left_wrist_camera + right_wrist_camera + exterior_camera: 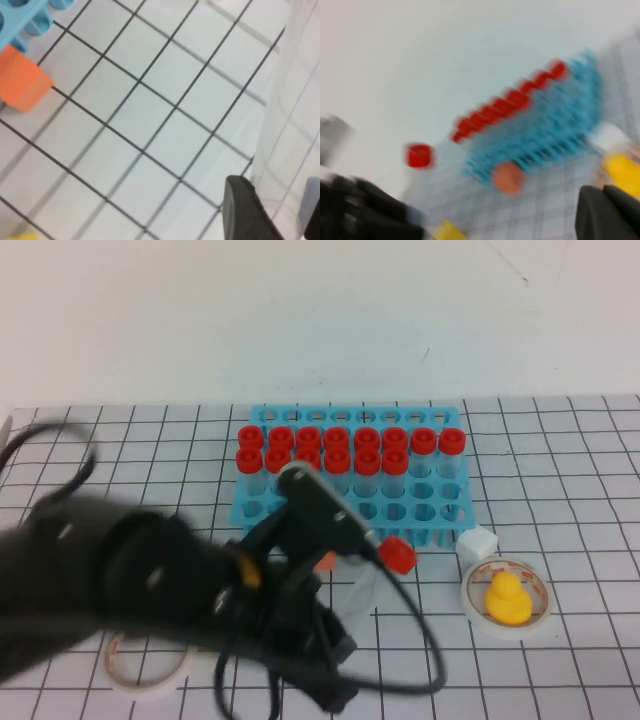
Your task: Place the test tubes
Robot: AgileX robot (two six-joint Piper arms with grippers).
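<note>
A blue rack (350, 502) at the back middle of the table carries two rows of red-capped test tubes (337, 448). My left gripper (365, 545) hovers just in front of the rack, shut on a clear test tube (368, 585) with a red cap (398, 555). In the left wrist view the clear test tube (290, 100) runs between the dark fingers (245, 210) of the left gripper (280, 220). My right gripper (603, 192) is outside the high view; its wrist view shows its fingers apart with a yellow block between them, facing the blue rack (545, 130).
An orange block (325, 560) lies by the rack's front edge, under the left arm. A white cube (477, 543) and a white ring holding a yellow duck (507, 598) sit at the front right. A tape ring (145, 668) lies front left. A black cable (435, 655) loops over the grid mat.
</note>
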